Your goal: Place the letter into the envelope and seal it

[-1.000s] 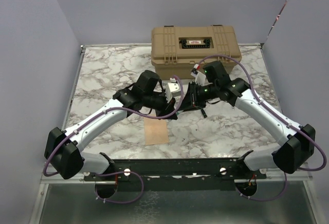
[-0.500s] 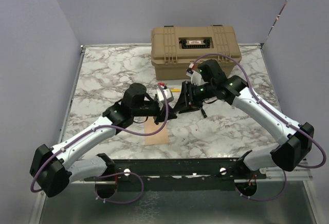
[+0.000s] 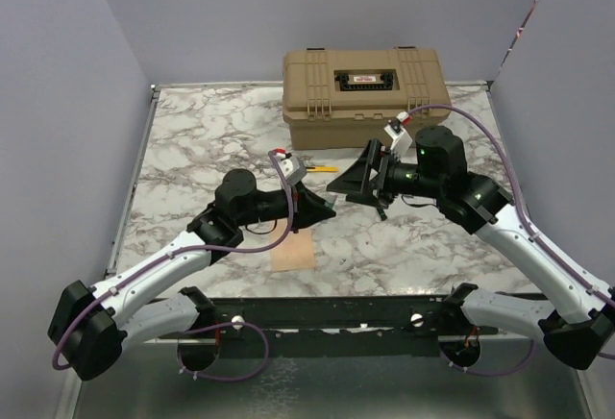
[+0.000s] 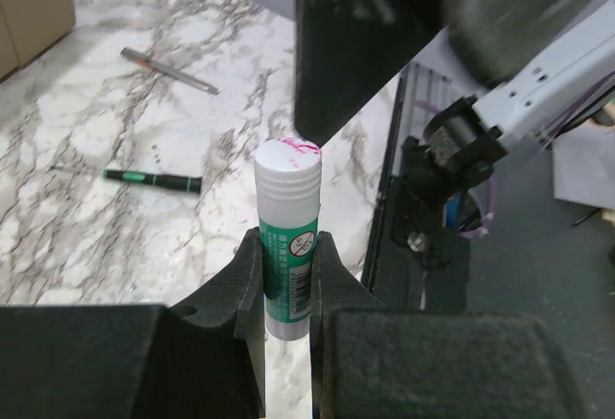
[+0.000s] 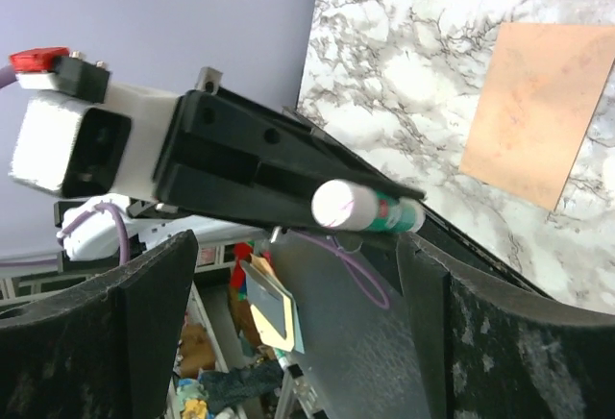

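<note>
Spotter: Letter [image 3: 292, 246] position?

Recorder: Flat on the marble worktop [image 3: 192, 140], close to its near edge, roughly mid-width. Plain peach-tan sheet, no flap showing. Nothing touches it.

Spotter: Left fingers [image 4: 240, 294]?

Recorder: Clenched on a glue stick [image 4: 286, 236] with a green label. White cap on, pink scribble across the cap top. The grip sits low on the body and the capped end sticks out past the tips. Fingers are raised off the worktop. In the overhead view they sit just to the far side of the letter, apart from it.

Spotter: Right fingers [image 5: 144, 342]?

Recorder: Released and spread wide, gripping nothing. They face the left fingers, and the capped end of the stick points toward them. Gap between the stick and the right fingers: cannot tell. The letter lies toward the near edge from them. The right wrist view shows it on the marble beyond the stick.

Spotter: Other items?

Recorder: Tan toolbox [image 3: 365, 92] at the far edge, lid down. Green-and-black screwdriver [image 4: 154, 181] and grey pen [image 4: 168, 68] lie on the marble, apart from each other.
</note>
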